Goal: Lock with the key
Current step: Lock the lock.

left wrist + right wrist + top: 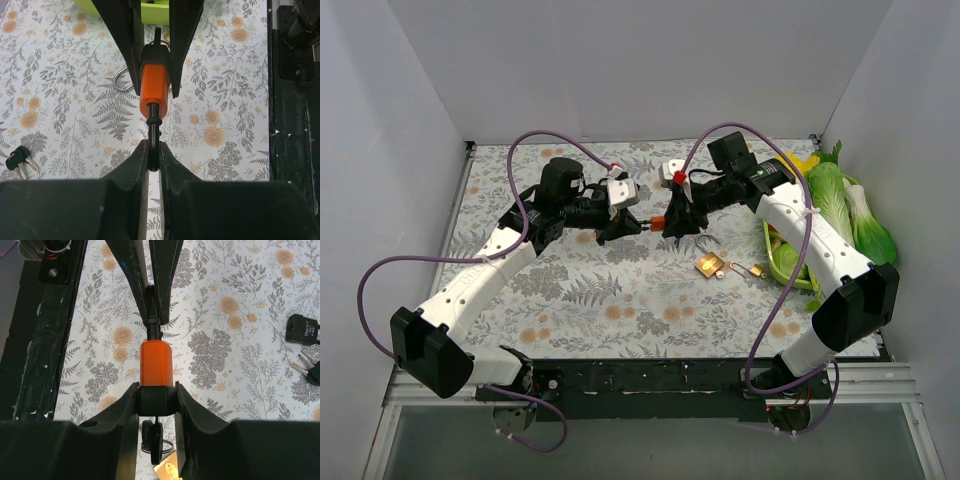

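An orange padlock with a black end is held in the air between both grippers. My right gripper (672, 221) is shut on the lock's black end (156, 400). A black-headed key (160, 437) sticks out of that end between my right fingers, with a key ring behind it. My left gripper (638, 226) is shut on the black shackle at the lock's other end. In the left wrist view the lock (155, 87) sits just beyond my shut left fingertips (165, 152).
A brass padlock (710, 266) with its shackle lies on the floral mat right of centre. Spare black keys (304, 330) lie on the mat, also in the left wrist view (17, 159). A green bowl (785, 262) and leafy vegetables (840, 205) sit at the right wall.
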You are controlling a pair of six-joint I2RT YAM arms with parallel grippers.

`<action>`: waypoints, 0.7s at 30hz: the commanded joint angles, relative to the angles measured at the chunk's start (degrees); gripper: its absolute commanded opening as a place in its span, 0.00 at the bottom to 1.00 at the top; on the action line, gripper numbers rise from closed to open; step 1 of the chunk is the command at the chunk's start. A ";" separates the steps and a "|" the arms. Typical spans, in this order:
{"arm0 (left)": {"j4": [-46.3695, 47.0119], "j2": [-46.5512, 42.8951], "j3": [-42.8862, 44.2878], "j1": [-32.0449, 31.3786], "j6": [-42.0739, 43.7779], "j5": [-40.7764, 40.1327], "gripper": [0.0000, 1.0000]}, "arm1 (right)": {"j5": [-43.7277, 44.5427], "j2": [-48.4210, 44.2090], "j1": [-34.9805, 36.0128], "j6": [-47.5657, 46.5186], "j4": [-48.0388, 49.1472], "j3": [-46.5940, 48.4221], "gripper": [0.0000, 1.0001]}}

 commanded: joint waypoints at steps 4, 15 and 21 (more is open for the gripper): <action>2.86 -1.46 -0.34 -0.31 -1.09 1.16 0.00 | -6.02 -1.49 1.00 3.18 3.72 -0.23 0.01; 11.92 0.74 -1.74 -1.10 -9.61 4.42 0.00 | -5.40 -1.67 5.57 10.38 14.00 -2.08 0.01; 16.48 -0.40 -4.55 -1.45 -11.63 6.35 0.00 | -7.51 -1.32 8.03 12.06 16.64 -2.61 0.01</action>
